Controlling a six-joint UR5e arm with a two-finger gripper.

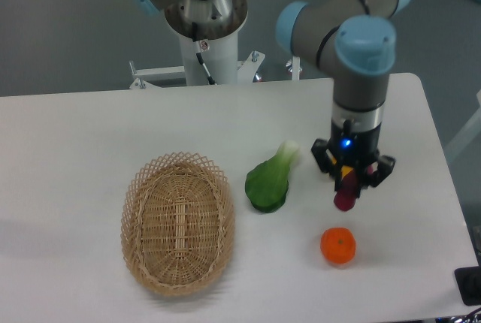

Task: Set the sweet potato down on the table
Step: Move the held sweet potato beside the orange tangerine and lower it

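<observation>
Camera view: my fingers (348, 188) are clenched on the sweet potato (345, 194), dangling it end-down over bare desk (75, 135). The orange (338, 246) sits at 6 o'clock, so there's room to drop it.

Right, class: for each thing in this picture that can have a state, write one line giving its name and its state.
gripper: shut on the sweet potato, pointing down.
sweet potato: held, hanging roughly upright just above the orange.
orange: resting on the table, free.
bok choy: lying on its side on the table.
wicker basket: empty, upright.
table: bears the items.
</observation>
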